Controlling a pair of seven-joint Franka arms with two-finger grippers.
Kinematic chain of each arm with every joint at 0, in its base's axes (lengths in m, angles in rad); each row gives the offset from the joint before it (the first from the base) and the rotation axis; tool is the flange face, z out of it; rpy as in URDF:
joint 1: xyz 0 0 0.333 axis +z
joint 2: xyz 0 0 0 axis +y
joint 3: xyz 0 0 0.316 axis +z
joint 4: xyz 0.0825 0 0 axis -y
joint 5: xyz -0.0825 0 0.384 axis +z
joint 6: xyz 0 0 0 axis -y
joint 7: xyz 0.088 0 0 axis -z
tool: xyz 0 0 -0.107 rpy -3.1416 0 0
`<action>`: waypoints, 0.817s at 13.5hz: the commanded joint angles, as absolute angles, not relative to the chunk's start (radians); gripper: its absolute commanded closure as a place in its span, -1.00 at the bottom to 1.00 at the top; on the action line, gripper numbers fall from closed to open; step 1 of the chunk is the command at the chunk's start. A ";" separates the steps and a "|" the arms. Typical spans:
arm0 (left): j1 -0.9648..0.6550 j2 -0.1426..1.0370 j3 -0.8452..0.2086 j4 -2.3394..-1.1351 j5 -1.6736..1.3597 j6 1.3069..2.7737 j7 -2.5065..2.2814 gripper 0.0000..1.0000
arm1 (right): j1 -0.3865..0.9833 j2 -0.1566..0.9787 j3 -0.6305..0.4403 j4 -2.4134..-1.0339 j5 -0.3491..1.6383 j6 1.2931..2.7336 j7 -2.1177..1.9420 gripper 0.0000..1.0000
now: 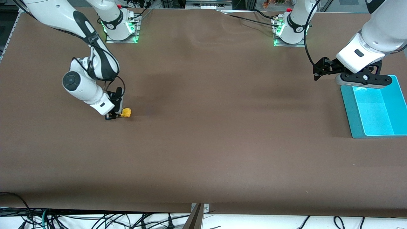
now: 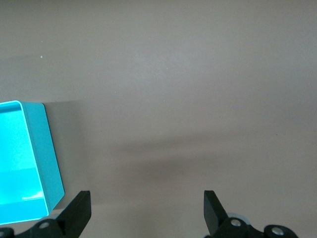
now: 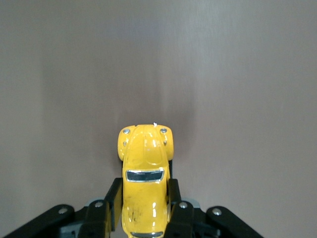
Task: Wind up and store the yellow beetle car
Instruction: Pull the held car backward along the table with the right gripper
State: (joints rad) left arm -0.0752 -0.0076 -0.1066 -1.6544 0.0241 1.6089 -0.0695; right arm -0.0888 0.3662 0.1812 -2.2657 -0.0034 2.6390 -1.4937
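The yellow beetle car (image 1: pixel 126 112) sits low on the brown counter (image 1: pixel 203 143) toward the right arm's end, well apart from the turquoise bin (image 1: pixel 349 111) that stands at the left arm's end. The right hand (image 1: pixel 117 115) is down at the counter and has the car clamped by its sides. In the right wrist view the two black fingers (image 3: pixel 115 198) press against the car's flanks (image 3: pixel 144 183) just past the windscreen, while the rounded bonnet with its two small headlights pokes out ahead of the fingertips. The car points away from the wrist, its body level with the counter; whether its wheels touch the surface cannot be told.

The left arm waits with its left hand (image 1: pixel 364 79) hanging over the bin's rim on the edge nearest the robot bases. In the left wrist view its two dark fingers (image 2: pixel 79 210) stand wide apart with nothing between them, bare counter below and a corner of the bin (image 2: pixel 47 148) beside one finger.
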 commanded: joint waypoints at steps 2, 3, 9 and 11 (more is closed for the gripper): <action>-0.072 -0.002 -0.107 -1.628 0.006 1.586 -0.074 -1.00 | -0.213 0.394 0.183 -2.284 0.002 2.649 -1.650 0.90; -0.072 -0.002 -0.107 -1.628 0.006 1.588 -0.074 -1.00 | -0.239 0.394 0.181 -2.284 0.002 2.648 -1.701 0.90; -0.069 -0.002 -0.107 -1.629 0.006 1.585 -0.072 -1.00 | -0.391 0.399 0.114 -2.283 0.002 2.628 -1.913 0.90; -0.067 -0.002 -0.106 -1.629 0.006 1.585 -0.071 -1.00 | -0.400 0.402 0.115 -2.276 0.003 2.620 -1.910 0.90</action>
State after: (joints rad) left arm -0.0747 -0.0076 -0.1060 -1.6537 0.0241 1.6074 -0.0696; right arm -0.3814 0.3660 0.1157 -2.2605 -0.0003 2.6407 -1.8869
